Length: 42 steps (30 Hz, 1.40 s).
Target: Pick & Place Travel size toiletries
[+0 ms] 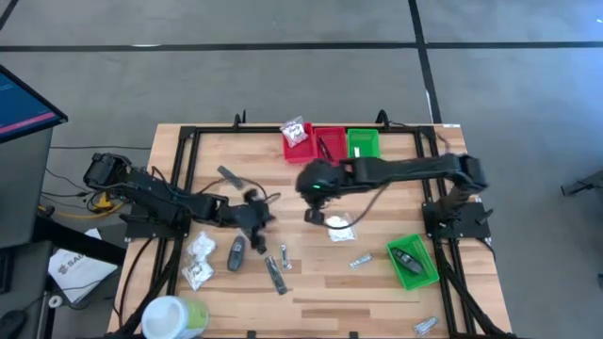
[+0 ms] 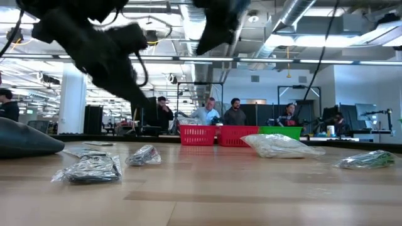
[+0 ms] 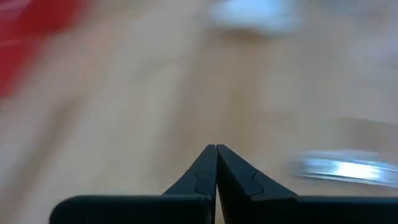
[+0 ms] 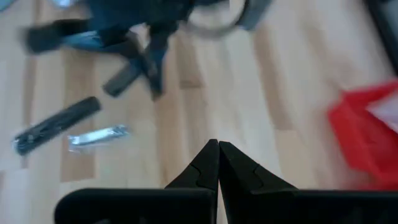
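Hands (image 3: pixel 216 149) (image 4: pixel 218 144) closed, seemingly empty, above table (image 1: pixel 377 292).

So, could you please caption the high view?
Both arms reach mid-table, fingers shut, among scattered toiletries near bins.

Grey floor (image 1: pixel 283 24) – open workshop, ceiling ducts (image 2: pixel 295 19), people (image 2: pixel 220 113) behind.

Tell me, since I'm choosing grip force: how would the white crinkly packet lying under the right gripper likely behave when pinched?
The white crinkly packet looks like thin creased film, so it is probably floppy and would crumple rather than hold shape. It lies low and lumpy in the low view, so it seems light and unlikely to roll. The glossy film may slip between shut fingers.
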Available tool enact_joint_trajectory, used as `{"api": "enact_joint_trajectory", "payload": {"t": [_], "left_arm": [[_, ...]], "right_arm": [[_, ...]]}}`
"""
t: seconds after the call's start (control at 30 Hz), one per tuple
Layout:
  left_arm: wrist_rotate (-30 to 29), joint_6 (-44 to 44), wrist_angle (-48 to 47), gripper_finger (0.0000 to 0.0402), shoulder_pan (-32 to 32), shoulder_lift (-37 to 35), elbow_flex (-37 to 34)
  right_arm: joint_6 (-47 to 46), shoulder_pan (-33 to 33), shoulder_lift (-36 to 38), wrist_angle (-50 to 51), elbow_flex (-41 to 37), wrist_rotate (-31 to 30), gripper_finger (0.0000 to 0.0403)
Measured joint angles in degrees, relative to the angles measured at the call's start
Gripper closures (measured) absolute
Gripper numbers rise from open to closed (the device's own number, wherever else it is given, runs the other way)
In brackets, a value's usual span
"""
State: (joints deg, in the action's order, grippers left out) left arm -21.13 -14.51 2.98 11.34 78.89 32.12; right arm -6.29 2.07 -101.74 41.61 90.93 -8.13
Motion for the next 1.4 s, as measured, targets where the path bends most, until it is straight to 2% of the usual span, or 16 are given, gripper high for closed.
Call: {"api": "enact_joint_trajectory", "payload": {"t": [0.07,0.13,0.3,0.47,0.6,0.83,1.03,1.23,1.4], "left_arm": [[-8.0,-5.5,-5.0,0.0401,-1.7,0.0,0.0],[-11.1,-11.1,-8.7,0.0401,-4.7,0.0,0.0],[-11.9,-19.5,-15.4,0.0401,-13.7,0.0,0.0],[-11.3,-24.2,-22.5,0.0401,-22.1,0.0,0.0],[-11.0,-24.4,-24.4,0.0401,-24.6,0.0,0.0],[-8.2,-24.7,-24.9,0.0401,-24.4,0.1,0.0],[-7.0,-25.9,-25.6,0.0401,-24.7,5.0,0.0],[-6.4,-24.9,-22.4,0.0401,-26.8,10.5,0.7],[-1.5,-24.0,-20.1,0.0401,-24.3,9.6,0.9]], "right_arm": [[-2.1,1.2,4.9,-6.1,-7.0,-2.2,0.0403],[-3.9,2.5,10.0,-12.5,-14.2,-3.4,0.0403],[-6.6,5.5,21.0,-29.9,-30.2,-4.2,0.0403],[-7.3,8.4,26.5,-41.3,-39.4,-4.8,0.0403],[-6.4,10.2,27.9,-45.3,-41.8,-6.9,0.0403],[-6.0,10.8,27.9,-46.1,-41.8,-8.3,0.0403],[-6.2,11.0,26.4,-47.1,-41.8,-8.4,0.0403],[-6.1,10.7,24.8,-47.5,-41.8,-8.4,0.0403],[-5.9,10.1,24.8,-47.1,-41.8,-8.4,0.0403]]}}
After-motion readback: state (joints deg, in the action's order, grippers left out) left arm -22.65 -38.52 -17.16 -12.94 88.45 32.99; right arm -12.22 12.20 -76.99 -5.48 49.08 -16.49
